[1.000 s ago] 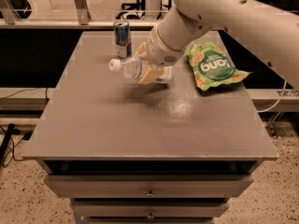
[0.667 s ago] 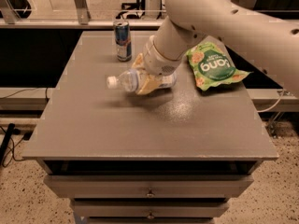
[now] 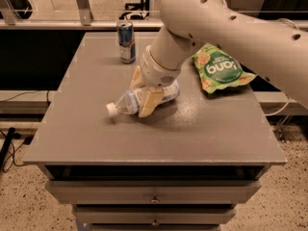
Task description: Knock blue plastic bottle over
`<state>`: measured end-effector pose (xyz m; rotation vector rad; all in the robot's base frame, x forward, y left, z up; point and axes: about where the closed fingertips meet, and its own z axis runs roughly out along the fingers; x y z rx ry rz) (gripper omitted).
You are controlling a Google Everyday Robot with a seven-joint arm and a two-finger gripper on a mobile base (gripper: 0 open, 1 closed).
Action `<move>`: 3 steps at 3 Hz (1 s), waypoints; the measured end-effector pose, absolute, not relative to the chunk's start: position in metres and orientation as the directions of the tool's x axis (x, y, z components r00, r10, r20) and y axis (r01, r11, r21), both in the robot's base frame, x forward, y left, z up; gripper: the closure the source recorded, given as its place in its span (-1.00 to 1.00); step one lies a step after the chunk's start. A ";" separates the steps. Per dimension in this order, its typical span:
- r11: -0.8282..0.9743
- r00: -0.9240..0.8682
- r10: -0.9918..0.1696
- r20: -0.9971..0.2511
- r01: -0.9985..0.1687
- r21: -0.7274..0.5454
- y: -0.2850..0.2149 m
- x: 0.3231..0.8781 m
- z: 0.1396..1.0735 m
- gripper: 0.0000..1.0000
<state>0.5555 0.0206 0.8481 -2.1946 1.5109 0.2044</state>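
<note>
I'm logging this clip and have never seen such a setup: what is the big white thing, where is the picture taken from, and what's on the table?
The white thing is a robot arm reaching in from the picture's upper right. Its gripper, with two tan fingers, is at the table's middle, opening at the blue plastic bottle. The bottle lies on its side with its white cap pointing left. The single view looks down on the grey table from its front; where the camera is mounted isn't known. Also on top are an upright blue-and-silver can at the back and a green snack bag. Drawers sit below.
</note>
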 end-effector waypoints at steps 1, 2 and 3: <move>-0.290 0.384 -0.840 -0.383 -0.915 -0.281 0.020 0.553 0.855 -1.00; -0.272 0.364 -0.840 -0.402 -0.924 -0.268 0.011 0.553 0.862 -1.00; -0.150 0.255 -0.823 -0.509 -0.960 -0.238 -0.041 0.565 0.879 -1.00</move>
